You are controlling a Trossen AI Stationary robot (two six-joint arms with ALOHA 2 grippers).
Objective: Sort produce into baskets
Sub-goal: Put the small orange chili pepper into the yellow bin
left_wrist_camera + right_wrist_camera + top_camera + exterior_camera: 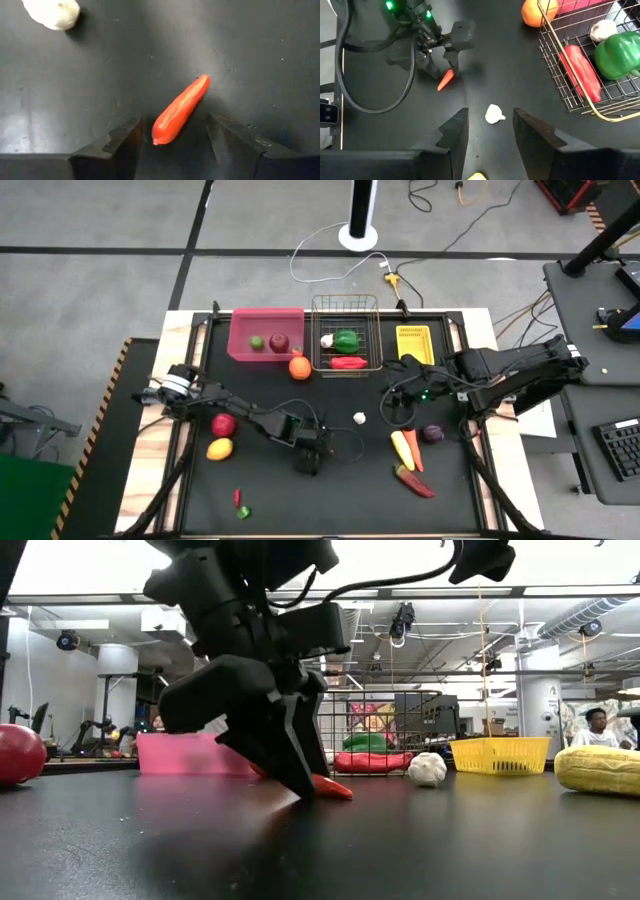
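Observation:
A small red chilli (180, 109) lies flat on the black table. My left gripper (172, 145) is open and low over the table, one finger on either side of the chilli's near end, touching nothing; it also shows in the high view (308, 452) and the low view (298, 780). My right gripper (490, 132) is open and empty above a white garlic (494, 114), which lies on the table (360, 418). The pink bin (267, 332), the wire basket (345, 335) and the yellow bin (415, 345) stand in a row at the far edge.
An orange (299, 367) lies in front of the bins. A red apple (223, 424) and a lemon (219, 448) lie left. Corn (402, 448), a carrot (415, 450), a purple onion (433, 433) and a red chilli (415, 480) lie right. The wire basket holds a green pepper (620, 52).

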